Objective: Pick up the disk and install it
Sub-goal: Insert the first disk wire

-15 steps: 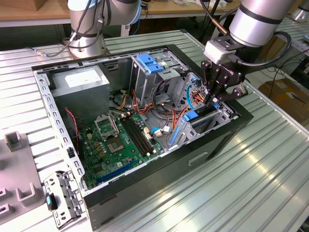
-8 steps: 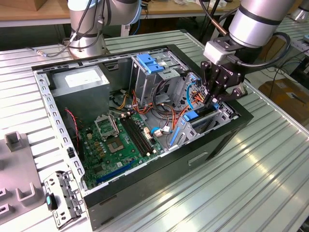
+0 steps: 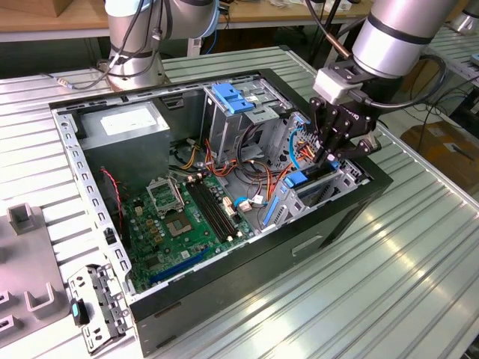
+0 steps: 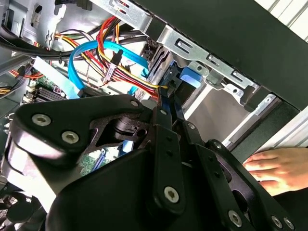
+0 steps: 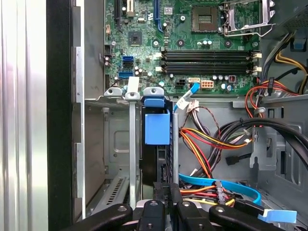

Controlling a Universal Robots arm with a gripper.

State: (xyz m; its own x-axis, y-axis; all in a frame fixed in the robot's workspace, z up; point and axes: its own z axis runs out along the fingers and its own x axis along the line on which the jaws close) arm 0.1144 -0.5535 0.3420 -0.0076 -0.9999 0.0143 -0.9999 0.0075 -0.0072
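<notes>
The hand (image 3: 330,155) is closed on the edge of the disk (image 5: 157,144), which stands on edge in the drive bay at the open computer case's (image 3: 359,196) front corner, beside the motherboard (image 3: 191,217). A person's hand (image 4: 279,168) rests nearby.

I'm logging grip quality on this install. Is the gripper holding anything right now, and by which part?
The gripper is shut on the disk, pinching its upper edge at the end away from the blue rail tab, with the disk standing on edge in the drive bay.
</notes>
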